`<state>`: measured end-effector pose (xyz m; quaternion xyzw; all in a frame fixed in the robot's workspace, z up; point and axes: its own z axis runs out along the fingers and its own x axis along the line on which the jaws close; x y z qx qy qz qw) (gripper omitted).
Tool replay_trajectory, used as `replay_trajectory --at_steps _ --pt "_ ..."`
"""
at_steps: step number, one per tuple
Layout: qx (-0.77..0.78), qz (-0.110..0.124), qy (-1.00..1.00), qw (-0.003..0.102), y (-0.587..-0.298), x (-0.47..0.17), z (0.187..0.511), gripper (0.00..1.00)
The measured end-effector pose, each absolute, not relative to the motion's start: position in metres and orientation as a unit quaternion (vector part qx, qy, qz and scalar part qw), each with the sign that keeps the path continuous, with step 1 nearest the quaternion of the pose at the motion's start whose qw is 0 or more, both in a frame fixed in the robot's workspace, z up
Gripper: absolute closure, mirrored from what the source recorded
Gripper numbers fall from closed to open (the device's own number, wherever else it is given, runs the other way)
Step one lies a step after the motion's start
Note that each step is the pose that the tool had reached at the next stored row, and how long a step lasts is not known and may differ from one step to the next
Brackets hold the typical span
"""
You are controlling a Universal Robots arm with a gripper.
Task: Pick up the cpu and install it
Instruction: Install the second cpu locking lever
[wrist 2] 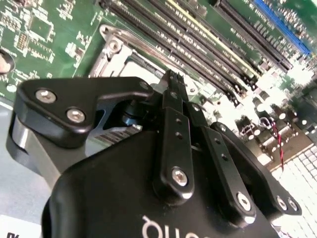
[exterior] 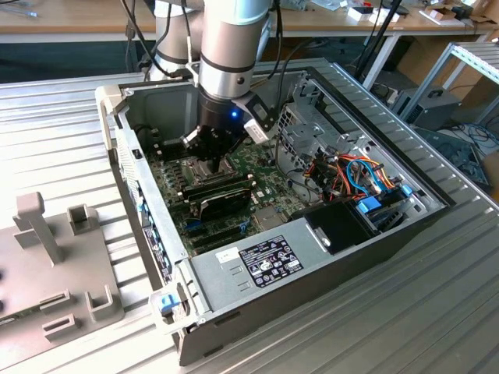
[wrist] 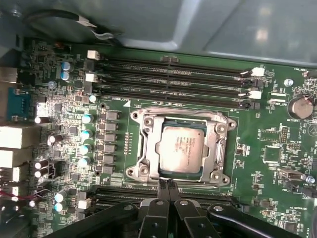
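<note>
cpu (wrist: 181,148): one, seated in socket frame (wrist: 142,148), edges partly hidden | my fingers (wrist: 168,192): two, pressed together, holding nothing, just beside frame | motherboard (wrist: 270,153): cut off

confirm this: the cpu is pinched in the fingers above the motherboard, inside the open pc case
Not quite. The cpu is not in the fingers; the first wrist view shows it lying in the socket on the motherboard, with the fingers together and empty just beside it. The rest holds: this is inside the open pc case.
</note>
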<state>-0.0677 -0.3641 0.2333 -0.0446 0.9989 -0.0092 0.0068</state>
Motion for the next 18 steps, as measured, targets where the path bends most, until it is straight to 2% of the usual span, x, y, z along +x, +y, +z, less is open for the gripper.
replay_trajectory --at_steps 18 --pt "-0.043 -0.009 0.999 0.007 -0.352 -0.059 0.249 0.89"
